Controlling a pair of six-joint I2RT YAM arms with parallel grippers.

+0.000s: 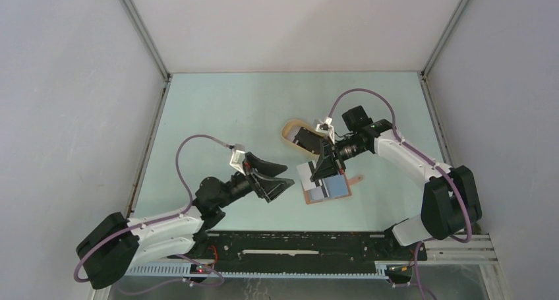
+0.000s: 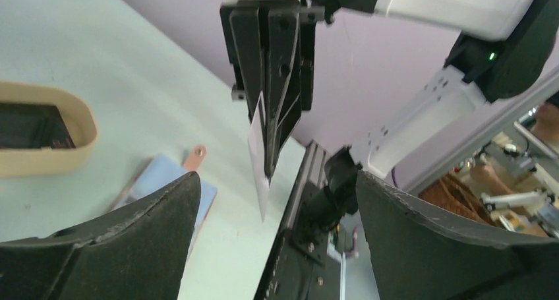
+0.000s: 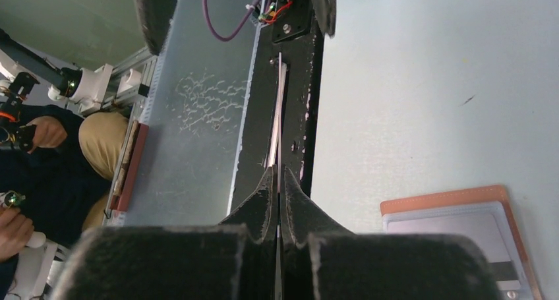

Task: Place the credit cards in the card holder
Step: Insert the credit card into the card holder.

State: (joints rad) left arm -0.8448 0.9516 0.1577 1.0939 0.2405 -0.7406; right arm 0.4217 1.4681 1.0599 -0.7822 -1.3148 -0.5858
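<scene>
Loads of open table point(image 1: 217, 109) across the upper left and upper right of the top view. The middle's cramped though: the right gripper point(image 1: 316, 175) hangs over the card holder point(image 1: 334, 191), pinching a whitish card point(image 1: 304, 173). The beige tray point(image 1: 290, 130) sits just behind, and the spread-wide left gripper point(image 1: 288, 177) crowds in from the left.

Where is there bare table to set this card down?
Bare: the far table between the beige tray and the back wall, and the strip between the left arm and the left wall. Crowded: the middle, where tray, card holder and both arms' jaws sit close together.
</scene>
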